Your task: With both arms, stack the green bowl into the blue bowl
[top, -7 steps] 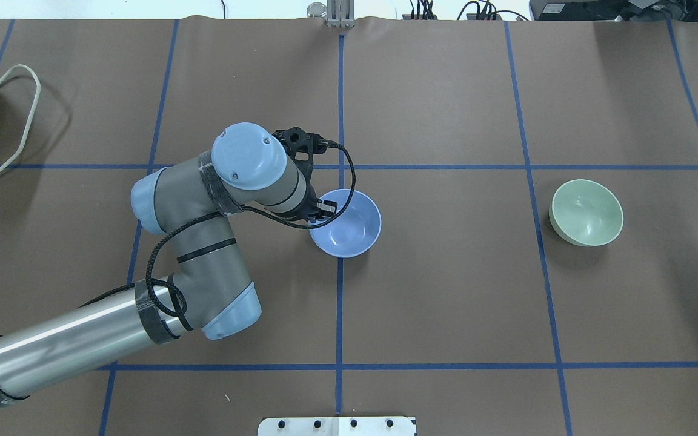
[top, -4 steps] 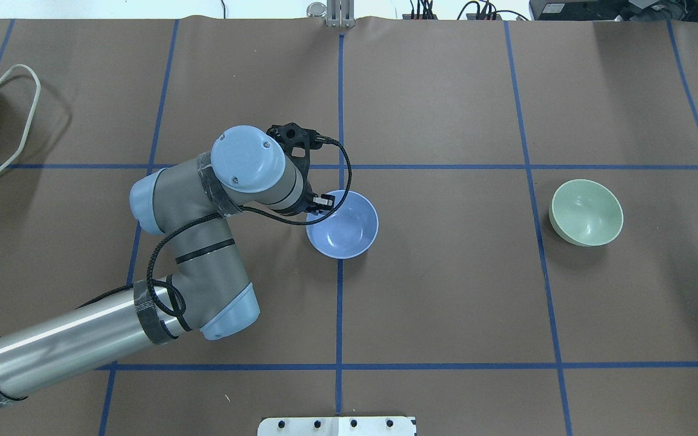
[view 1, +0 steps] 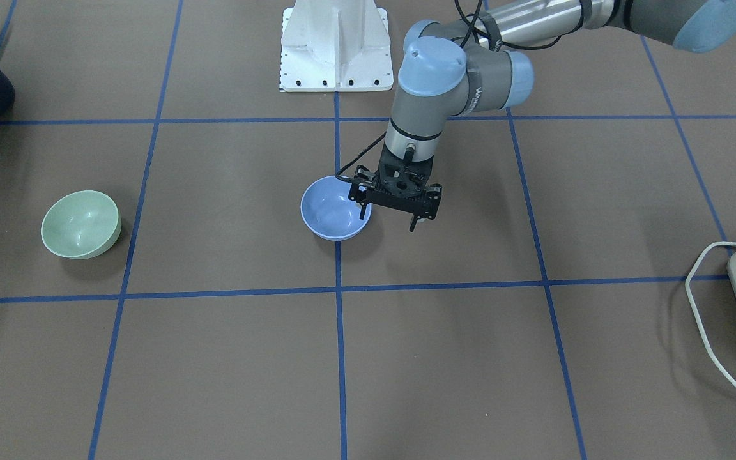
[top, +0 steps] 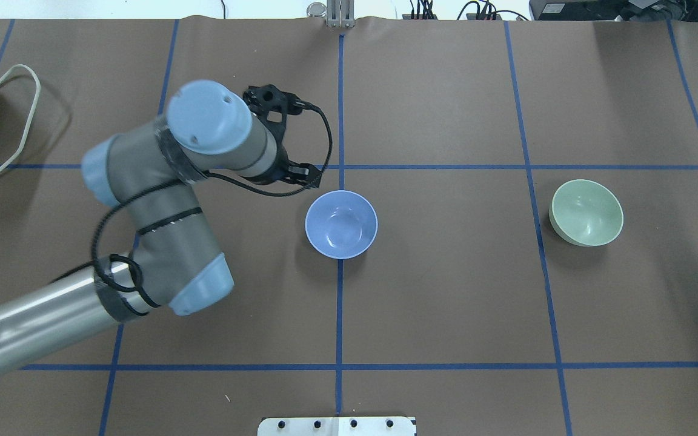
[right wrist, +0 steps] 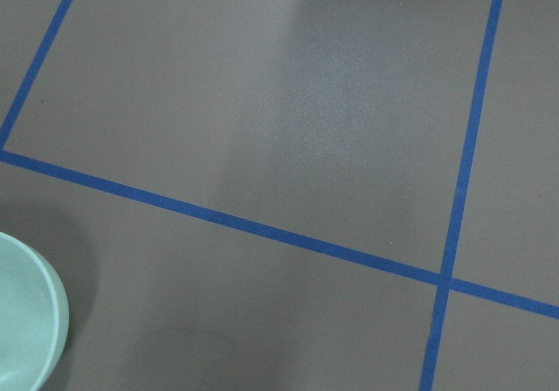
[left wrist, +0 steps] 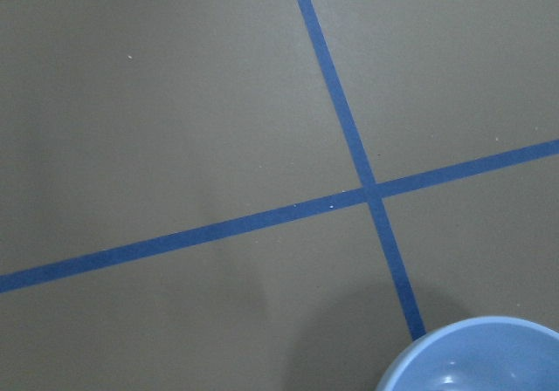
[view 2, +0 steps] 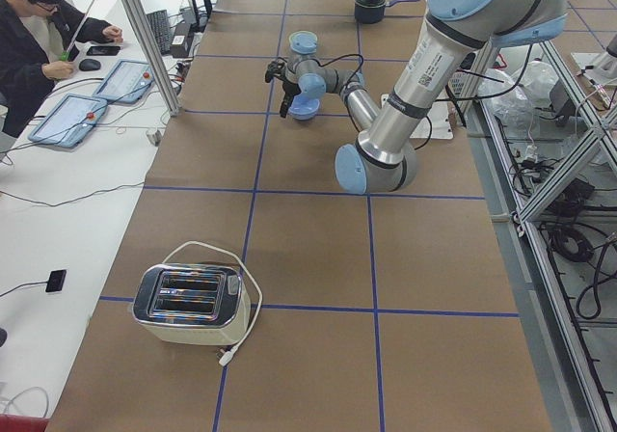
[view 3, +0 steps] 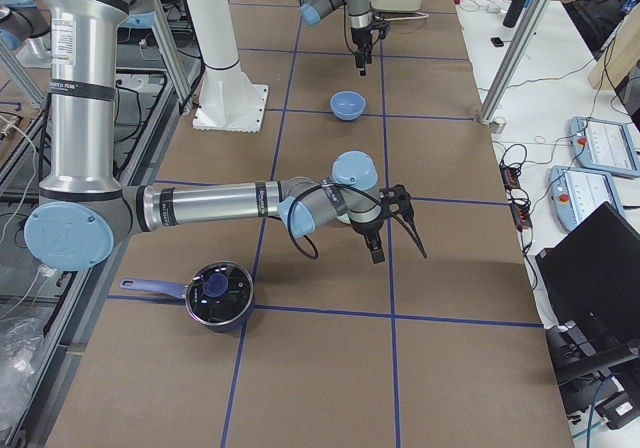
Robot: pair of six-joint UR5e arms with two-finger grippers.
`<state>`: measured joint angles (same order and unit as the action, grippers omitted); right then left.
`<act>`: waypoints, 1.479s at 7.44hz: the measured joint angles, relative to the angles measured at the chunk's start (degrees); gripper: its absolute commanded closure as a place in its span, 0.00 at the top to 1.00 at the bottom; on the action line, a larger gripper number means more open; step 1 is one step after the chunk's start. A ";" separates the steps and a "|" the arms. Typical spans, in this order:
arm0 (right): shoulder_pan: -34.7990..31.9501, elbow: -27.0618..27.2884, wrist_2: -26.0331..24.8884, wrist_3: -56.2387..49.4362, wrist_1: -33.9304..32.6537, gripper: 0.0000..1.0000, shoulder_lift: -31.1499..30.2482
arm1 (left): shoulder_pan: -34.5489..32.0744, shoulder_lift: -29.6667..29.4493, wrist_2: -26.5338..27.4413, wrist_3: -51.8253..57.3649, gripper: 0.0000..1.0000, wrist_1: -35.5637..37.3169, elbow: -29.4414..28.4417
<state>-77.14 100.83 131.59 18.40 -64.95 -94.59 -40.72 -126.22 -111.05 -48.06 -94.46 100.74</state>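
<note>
The blue bowl (top: 341, 224) stands upright near the table's middle, on a blue tape line; it also shows in the front view (view 1: 335, 209) and at the bottom edge of the left wrist view (left wrist: 476, 360). My left gripper (view 1: 386, 214) is open and empty, raised just beside the bowl's rim on its left side; in the overhead view (top: 297, 172) it is apart from the bowl. The green bowl (top: 586, 212) stands upright far to the right, alone. My right gripper (view 3: 390, 238) shows only in the exterior right view, and it is open; the green bowl's edge (right wrist: 26, 321) is in its wrist view.
A toaster (view 2: 188, 305) with a looped cord sits at the table's left end. A dark pot (view 3: 218, 293) sits at the right end. The white pedestal (view 1: 336, 45) stands at the robot's side. An operator sits beside the table in the exterior left view.
My left gripper has come off the blue bowl's rim and drawn back up and to the left. The blue bowl shifted slightly left and stays on the table. The green bowl has not moved.
</note>
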 measured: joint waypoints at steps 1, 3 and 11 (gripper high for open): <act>1.37 1.28 0.95 3.83 -0.23 1.00 0.12 | -4.57 3.52 -3.28 5.39 1.00 5.28 5.98; 6.55 5.79 0.53 14.43 -0.36 1.00 -0.18 | -14.84 10.39 -6.54 19.38 1.00 11.25 11.84; 21.26 9.46 -12.49 20.38 0.39 0.92 -4.53 | -60.21 35.14 -24.13 76.25 1.00 14.26 -4.60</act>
<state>-55.88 110.29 119.11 38.78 -64.56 -99.12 -100.93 -91.08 -135.18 28.19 -80.20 96.14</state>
